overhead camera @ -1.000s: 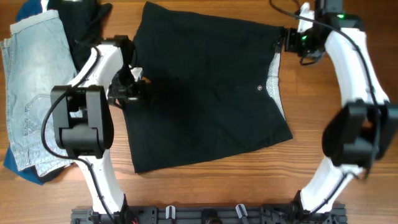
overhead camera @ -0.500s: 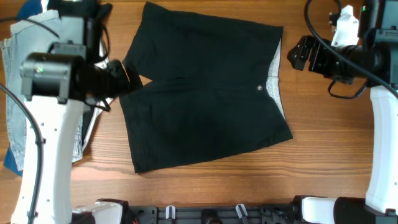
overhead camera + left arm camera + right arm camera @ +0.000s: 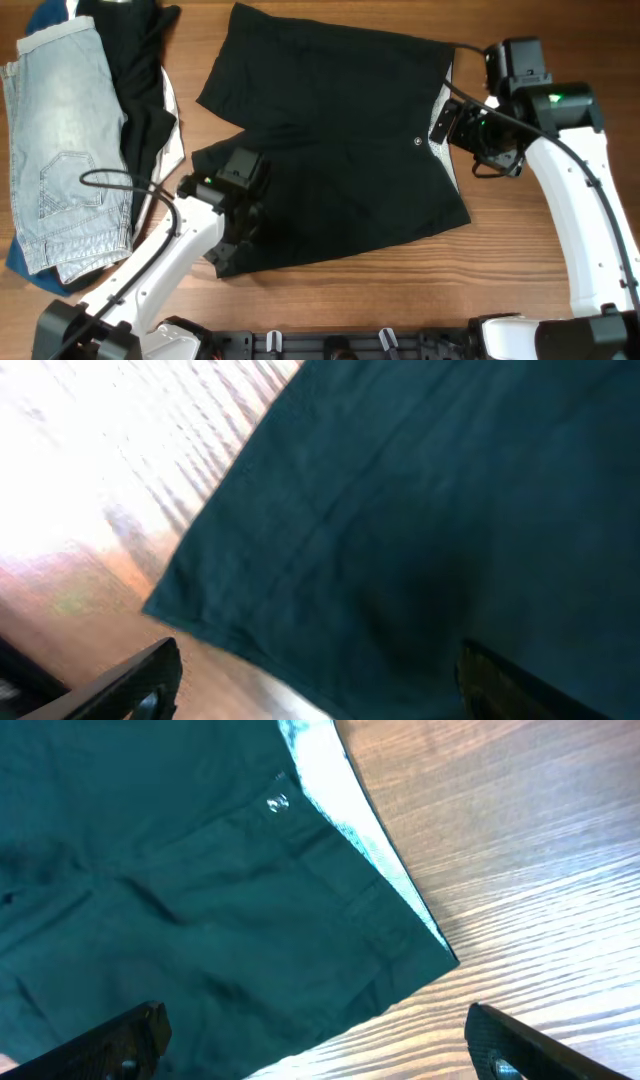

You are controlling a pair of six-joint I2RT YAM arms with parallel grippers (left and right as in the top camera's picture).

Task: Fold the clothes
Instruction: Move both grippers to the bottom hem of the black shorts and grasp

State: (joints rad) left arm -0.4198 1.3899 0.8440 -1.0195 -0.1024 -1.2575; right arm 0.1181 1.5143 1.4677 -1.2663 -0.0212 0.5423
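Note:
A pair of black shorts [image 3: 330, 150] lies spread flat on the wooden table, waistband to the right, with a small button [image 3: 417, 142]. My left gripper [image 3: 240, 215] is open and hovers over the lower-left leg hem [image 3: 330, 560], holding nothing. My right gripper [image 3: 470, 130] is open above the waistband's right edge [image 3: 350, 810], near the lower waist corner [image 3: 445, 955], holding nothing. The shorts fill most of both wrist views.
A pile of other clothes lies at the far left: light blue denim shorts [image 3: 60, 130] and a black garment [image 3: 135, 70] beside them. Bare wood table [image 3: 530, 260] shows to the right and in front of the black shorts.
Both arms swung in over the shorts: the left gripper moved from the left leg edge down to the lower-left hem, and the right gripper rose while moving along the waistband. The shorts have not moved.

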